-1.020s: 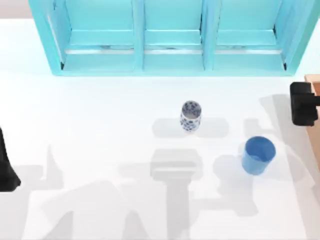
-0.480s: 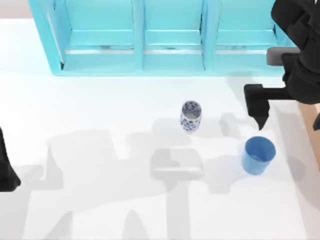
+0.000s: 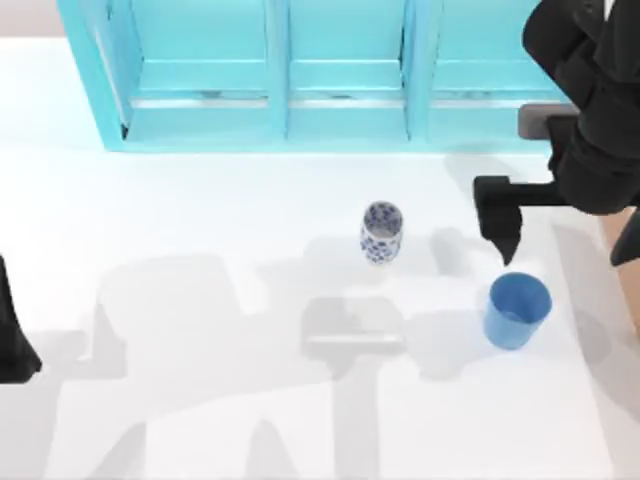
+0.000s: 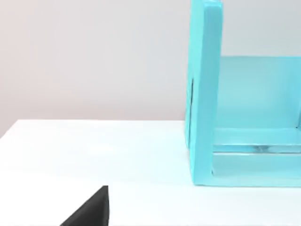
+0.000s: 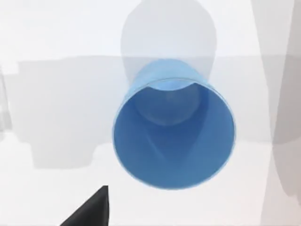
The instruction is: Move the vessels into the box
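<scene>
The plain blue cup (image 3: 518, 310) stands upright at the table's right side, and the right wrist view looks straight down into the blue cup (image 5: 173, 129). The white cup with a blue floral pattern (image 3: 381, 232) stands upright near the table's middle. My right gripper (image 3: 558, 232) hovers open just behind and above the blue cup, holding nothing; one of its fingertips (image 5: 90, 211) shows in the right wrist view. A tan strip of the box (image 3: 629, 292) lies at the right edge, partly covered by my right arm. My left gripper (image 3: 14, 338) is parked at the left edge.
A big turquoise shelf cabinet (image 3: 340, 80) spans the back of the table, and its end wall (image 4: 205, 94) rises close in the left wrist view. Bare white tabletop runs across the front and left.
My right arm came in from the right edge and shifted left, over the table behind the blue cup. Both cups and the left arm stayed still.
</scene>
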